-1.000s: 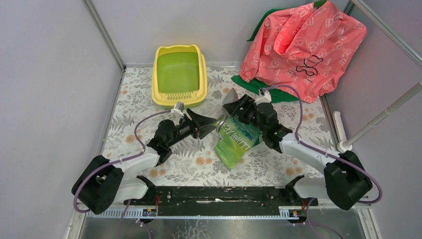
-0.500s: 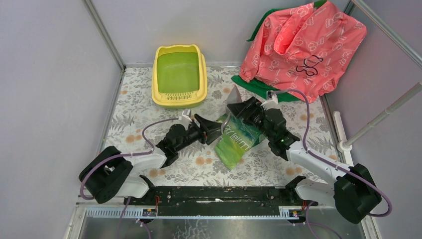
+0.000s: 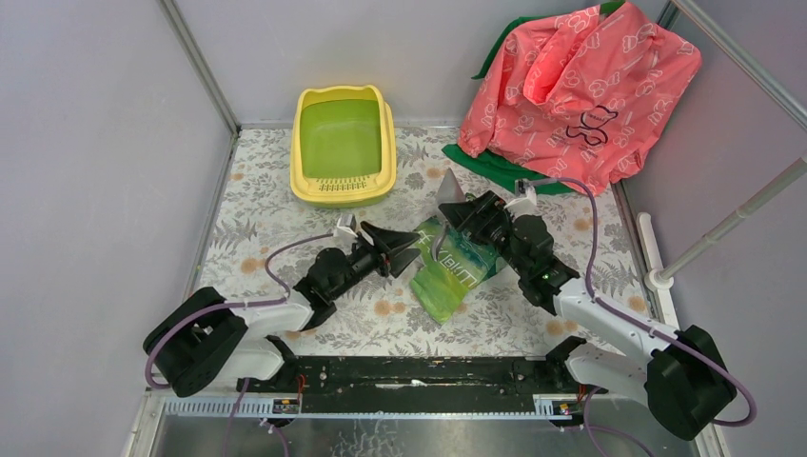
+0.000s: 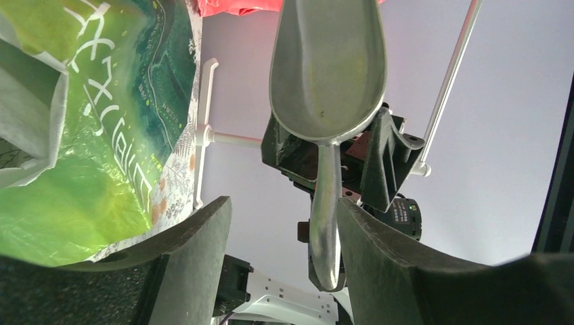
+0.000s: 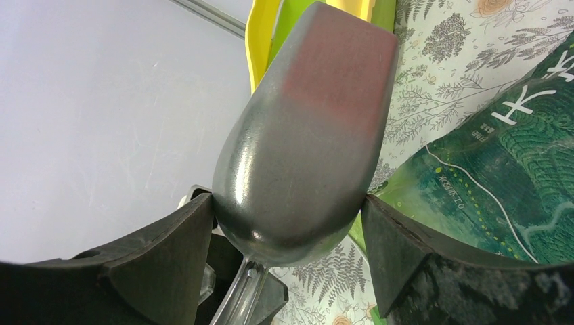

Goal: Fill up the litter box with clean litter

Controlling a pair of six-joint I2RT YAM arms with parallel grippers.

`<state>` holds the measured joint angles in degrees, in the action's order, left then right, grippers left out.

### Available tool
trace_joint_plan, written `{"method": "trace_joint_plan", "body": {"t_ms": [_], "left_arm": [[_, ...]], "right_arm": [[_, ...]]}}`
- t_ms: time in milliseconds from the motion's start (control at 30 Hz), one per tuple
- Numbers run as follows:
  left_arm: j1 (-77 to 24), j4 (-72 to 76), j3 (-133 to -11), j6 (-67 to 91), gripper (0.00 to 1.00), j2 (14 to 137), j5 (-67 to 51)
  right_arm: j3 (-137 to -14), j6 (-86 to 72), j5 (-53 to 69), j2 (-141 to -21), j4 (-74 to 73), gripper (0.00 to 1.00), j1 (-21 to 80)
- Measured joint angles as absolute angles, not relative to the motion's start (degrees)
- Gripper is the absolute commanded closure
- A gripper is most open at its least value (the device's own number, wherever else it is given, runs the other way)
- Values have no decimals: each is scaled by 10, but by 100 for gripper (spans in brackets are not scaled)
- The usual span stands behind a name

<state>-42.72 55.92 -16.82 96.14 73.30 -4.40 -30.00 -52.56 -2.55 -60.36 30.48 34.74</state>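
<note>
The left arm was held well above the fern-printed table cover (image 3: 257, 209), reaching from its near-left base toward the middle. The left gripper (image 3: 402, 251) pointed at the left edge of a glossy green plastic bag (image 3: 447, 271). Its jaws stood well apart with nothing between them, and the bag's edge was just beside one finger.

The right arm came in from the near-right corner, with its forearm angled toward the far left. The right gripper (image 3: 459, 208) was clamped on a grey metal scoop (image 4: 328, 68), one finger pressed to each side where the bowl narrows. The bowl stuck out past the fingertips, above the far end of the bag.

The bag bulged open and bore white lettering in large strokes, which I could not read. A pink garment (image 3: 580, 86) at the far right carried pale cloud shapes and a black outline figure, and it lay over a dark green cloth (image 3: 485, 164).

The rectangular yellow plastic litter box (image 3: 343, 186), green inside, sat at the far edge left of centre with its slotted lip toward the arms. It was well apart from both grippers: beyond the left one, and to the far left of the scoop's tip. What the bag held could not be told.
</note>
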Motion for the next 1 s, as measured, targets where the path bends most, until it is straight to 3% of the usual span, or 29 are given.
{"method": "trace_joint_plan", "body": {"t_ms": [900, 1000], "left_arm": [[-494, 793, -220, 1047, 33, 938, -34], [-496, 812, -230, 1056, 38, 959, -30]], "right_arm": [[-278, -536, -24, -627, 332, 100, 348], [-270, -537, -24, -627, 335, 100, 348]]}}
